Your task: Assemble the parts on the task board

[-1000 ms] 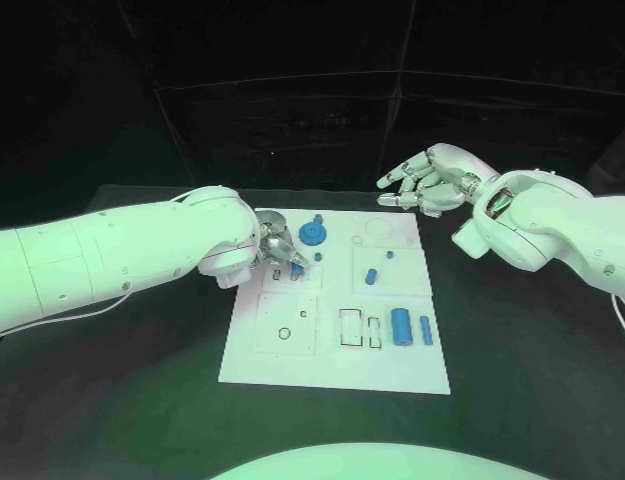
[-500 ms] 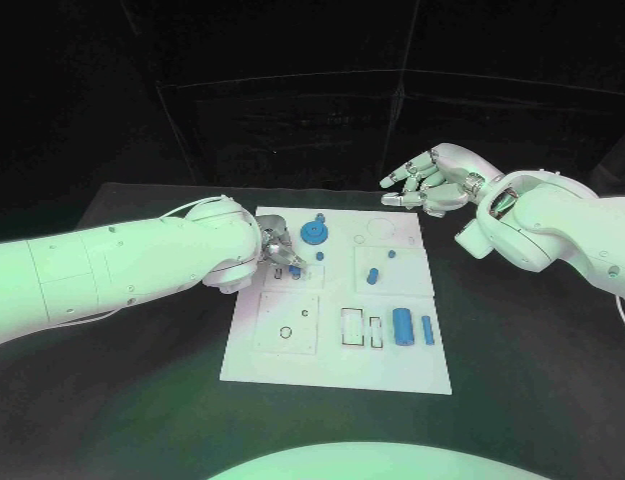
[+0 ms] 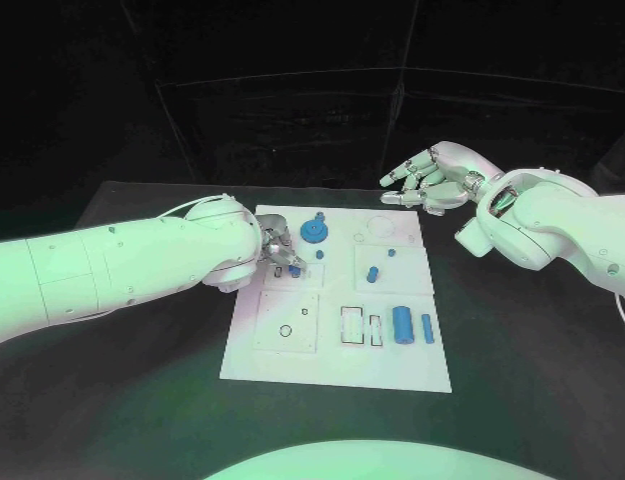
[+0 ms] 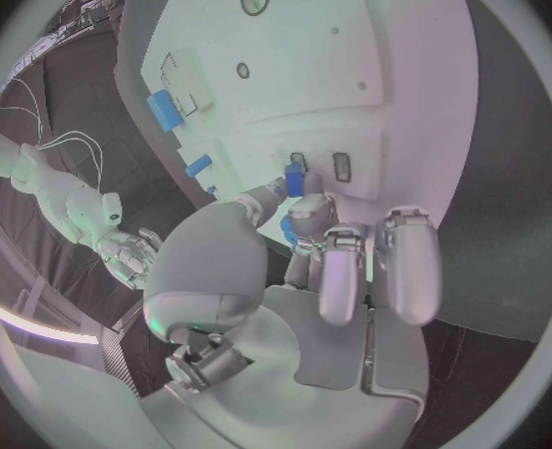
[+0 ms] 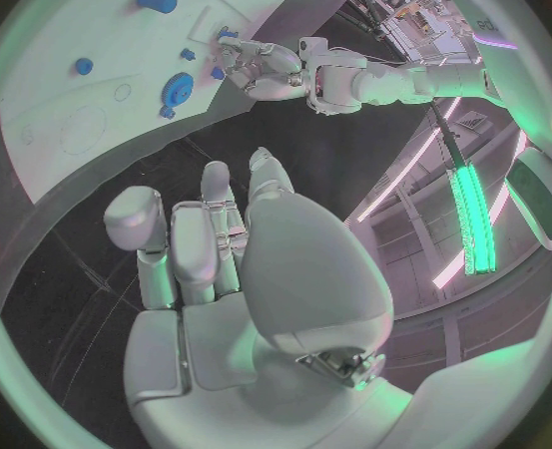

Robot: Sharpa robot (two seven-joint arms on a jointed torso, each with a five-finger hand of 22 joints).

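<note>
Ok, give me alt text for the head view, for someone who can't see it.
The left hand pinches a small blue part over the white rectangular task board on a black table. The right hand hovers beyond the board's far edge, holding nothing.

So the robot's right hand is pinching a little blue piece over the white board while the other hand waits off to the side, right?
Not quite: it is the left hand that pinches the small blue part over the task board, as the left wrist view shows. The right hand hangs beyond the board's far edge.
</note>
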